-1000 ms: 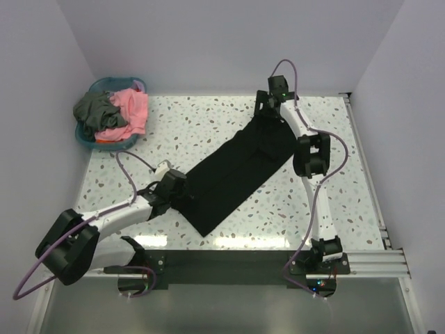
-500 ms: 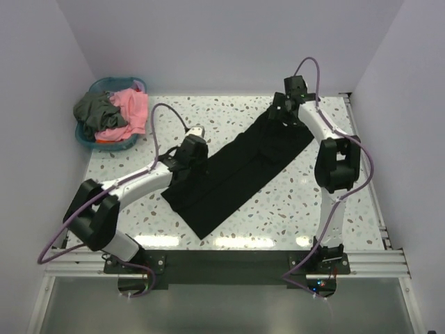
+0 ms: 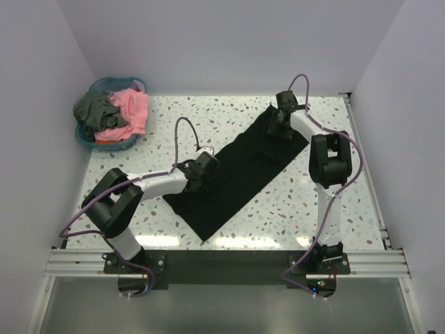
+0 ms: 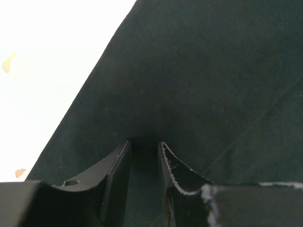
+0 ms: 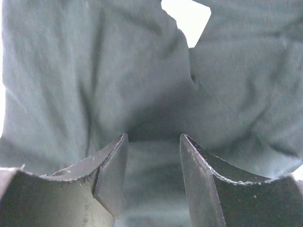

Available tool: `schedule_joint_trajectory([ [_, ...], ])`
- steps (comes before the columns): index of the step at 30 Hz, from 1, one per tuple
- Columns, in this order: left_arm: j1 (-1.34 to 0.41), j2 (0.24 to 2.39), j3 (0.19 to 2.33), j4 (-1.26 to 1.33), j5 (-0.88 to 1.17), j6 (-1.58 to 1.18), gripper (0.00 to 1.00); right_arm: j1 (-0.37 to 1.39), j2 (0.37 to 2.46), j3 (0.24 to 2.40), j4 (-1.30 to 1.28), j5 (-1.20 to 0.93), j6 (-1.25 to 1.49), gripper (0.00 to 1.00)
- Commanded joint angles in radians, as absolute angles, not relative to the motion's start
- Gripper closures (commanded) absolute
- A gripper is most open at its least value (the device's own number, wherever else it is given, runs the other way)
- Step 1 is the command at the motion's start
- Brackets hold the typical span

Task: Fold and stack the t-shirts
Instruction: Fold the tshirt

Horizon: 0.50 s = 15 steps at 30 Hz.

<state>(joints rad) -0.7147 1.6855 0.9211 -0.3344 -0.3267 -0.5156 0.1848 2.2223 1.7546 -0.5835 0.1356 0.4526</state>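
- Left gripper (image 4: 143,144): jaws part-way apart, tips down on the black t-shirt (image 4: 199,71), cloth filling the gap; whether they clamp it cannot be told.
- Just left of its fingers runs the shirt's edge, with bare table (image 4: 47,56) beyond.
- Right gripper (image 5: 154,137): jaws wider, wrinkled black cloth between them; grip also unclear.
- The shirt lies flat, stretched between the two grippers.
- Well apart from the left gripper, away from the right one: basket (image 3: 87,142) holding the coral pink t-shirt (image 3: 132,110) and dark grey t-shirt (image 3: 94,108).
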Motion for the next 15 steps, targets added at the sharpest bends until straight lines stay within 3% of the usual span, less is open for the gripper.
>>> schedule_joint_trajectory([
  [1, -0.778, 1.704, 0.844, -0.376, -0.296, -0.583, 0.66, 0.181, 2.305, 1.834, -0.617, 0.15, 0.416, 0.48],
  [4, -0.837, 1.689, 0.81, -0.38, -0.253, -0.636, 0.68, 0.178, 2.357, 1.899, -0.649, 0.149, 0.367, 0.45],
  [8, -0.931, 1.652, 0.787, -0.391, -0.213, -0.716, 0.68, 0.179, 2.437, 2.064, -0.707, 0.146, 0.275, 0.32],
  [12, -1.04, 1.64, 0.808, -0.388, -0.166, -0.785, 0.64, 0.183, 2.523, 2.228, -0.779, 0.134, 0.149, 0.12],
  [15, -1.071, 1.663, 0.859, -0.376, -0.137, -0.79, 0.6, 0.187, 2.588, 2.348, -0.82, 0.115, 0.085, 0.07],
])
